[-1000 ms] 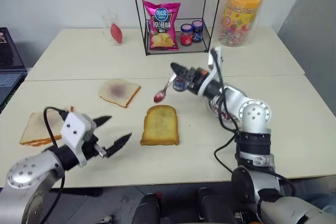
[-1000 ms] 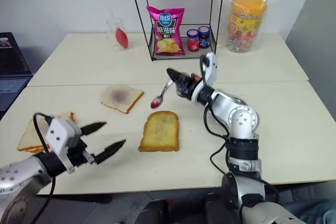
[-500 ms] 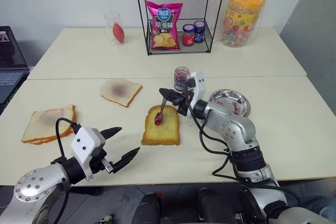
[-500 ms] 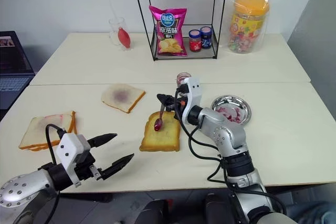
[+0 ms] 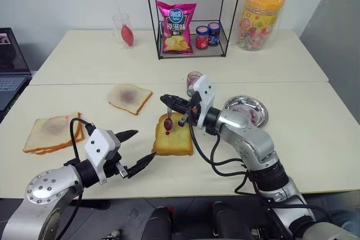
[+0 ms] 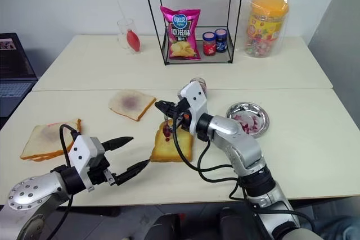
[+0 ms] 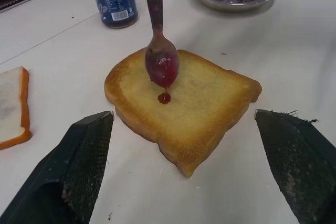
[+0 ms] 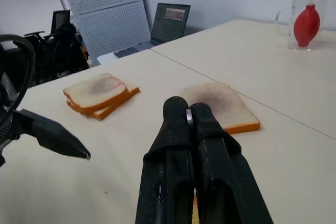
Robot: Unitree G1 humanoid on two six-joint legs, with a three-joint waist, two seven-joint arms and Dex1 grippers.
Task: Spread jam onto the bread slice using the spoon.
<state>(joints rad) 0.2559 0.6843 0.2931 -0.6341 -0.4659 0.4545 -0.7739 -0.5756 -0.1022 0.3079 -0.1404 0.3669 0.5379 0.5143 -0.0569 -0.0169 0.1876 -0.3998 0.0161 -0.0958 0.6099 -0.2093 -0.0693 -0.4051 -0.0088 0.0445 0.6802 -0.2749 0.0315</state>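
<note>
Left wrist view: right gripper (image 5: 167, 102), clamped on the spoon (image 7: 159, 51), hangs it bowl-down over the bread slice (image 7: 199, 103).

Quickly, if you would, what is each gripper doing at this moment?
Left gripper: open, holding nothing.
Right gripper: shut on the spoon, its jam-loaded bowl over the bread slice.

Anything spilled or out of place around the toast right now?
Nothing spilled off target: one jam drop sits on the bread slice, right under the loaded spoon. Only oddity: the other slices nearby carry old stains.
</note>
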